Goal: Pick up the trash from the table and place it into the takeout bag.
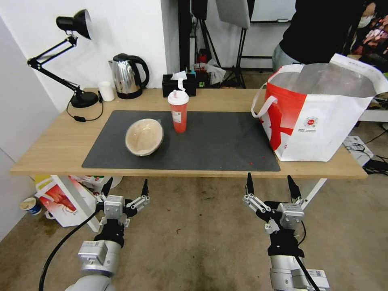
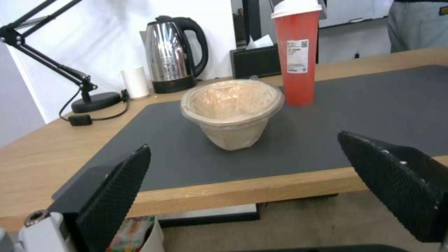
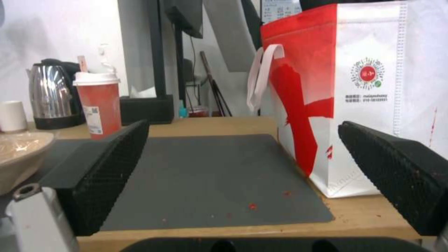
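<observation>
On the dark grey mat (image 1: 210,141) of the light-wood table (image 1: 52,149) a tan paper bowl (image 1: 144,136) lies tipped toward me, left of centre. Behind it and to its right stands a red drink cup (image 1: 178,111) with a white lid. The white-and-red takeout bag (image 1: 319,113) stands open at the table's right end, its foil lining showing. My left gripper (image 1: 127,188) hangs open below the front edge, facing the bowl (image 2: 232,112) and the cup (image 2: 296,52). My right gripper (image 1: 270,184) hangs open below the edge, facing the bag (image 3: 373,87).
Along the back edge stand a black desk lamp (image 1: 72,60), a steel kettle (image 1: 128,76), a small white cup (image 1: 106,91) and a black tissue box (image 1: 179,84). A red-and-white carton (image 1: 60,200) sits on the floor under the table's left end. Small red scraps (image 1: 251,163) dot the mat.
</observation>
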Available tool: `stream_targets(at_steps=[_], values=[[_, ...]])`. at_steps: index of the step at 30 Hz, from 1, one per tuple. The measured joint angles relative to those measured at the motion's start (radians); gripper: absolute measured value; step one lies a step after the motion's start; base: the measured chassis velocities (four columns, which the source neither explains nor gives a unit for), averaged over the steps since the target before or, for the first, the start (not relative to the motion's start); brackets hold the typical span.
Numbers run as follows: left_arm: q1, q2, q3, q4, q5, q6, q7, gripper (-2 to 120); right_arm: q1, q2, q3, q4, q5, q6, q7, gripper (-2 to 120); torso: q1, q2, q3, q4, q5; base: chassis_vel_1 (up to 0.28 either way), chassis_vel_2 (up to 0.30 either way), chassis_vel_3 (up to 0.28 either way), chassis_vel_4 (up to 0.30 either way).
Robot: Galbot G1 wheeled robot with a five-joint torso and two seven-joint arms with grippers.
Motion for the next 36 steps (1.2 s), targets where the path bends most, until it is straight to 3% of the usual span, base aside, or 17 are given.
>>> stream_targets(at_steps=[29, 36], values=[[0.000, 0.000, 0.000, 0.000, 0.000, 0.000, 0.000, 100, -0.017, -0.003, 0.000, -0.020, -0.001, -0.004, -0.011, 100, 0.000, 0.000, 0.000, -0.0001, 0.0000, 0.000, 0.000, 0.000, 0.000], [0.000, 0.000, 0.000, 0.000, 0.000, 0.000, 0.000, 100, 0.019, -0.037, 0.036, 0.013, 0.038, 0.016, -0.098, 100, 0.000, 0.000, 0.000, 0.0000, 0.0000, 0.000, 0.000, 0.000, 0.000]])
